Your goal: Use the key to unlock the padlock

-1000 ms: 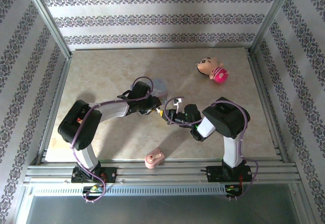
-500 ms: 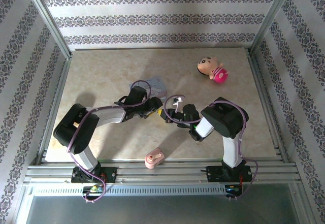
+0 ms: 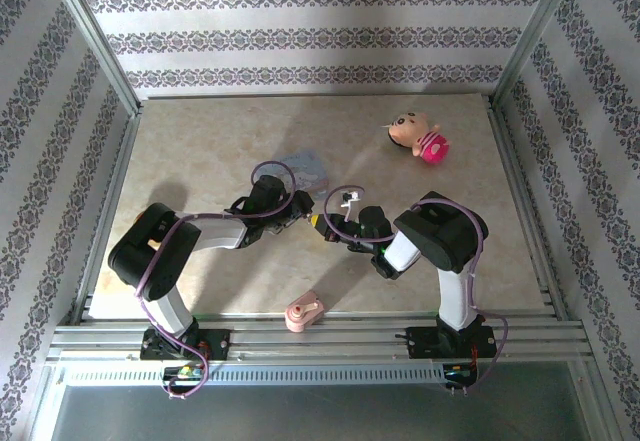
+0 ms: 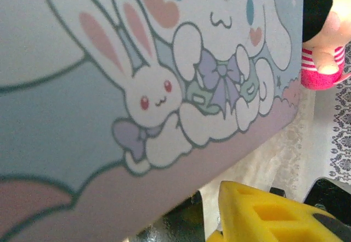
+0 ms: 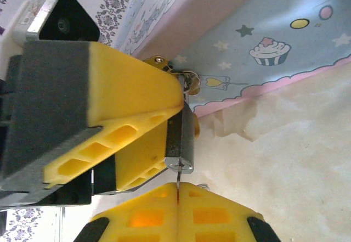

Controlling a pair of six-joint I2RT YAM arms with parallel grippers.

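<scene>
We see the left claw (image 5: 174,132) open at the padlock (image 5: 181,139) mid-worktop (image 3: 200,141), beside the blue tin (image 5: 263,39), the right claw (image 5: 178,191) clenched on the key (image 5: 178,177) at its base.

Bright, even light from above covers the pale worktop (image 3: 200,151). Shadows beside the arms are faint and soft, and the top view is sharp. Both wrist views are extreme close-ups: the cartoon tin (image 4: 164,88) looks slightly soft, with a pale sheen, and the nearest yellow fingers (image 5: 219,198) are blurred.
</scene>
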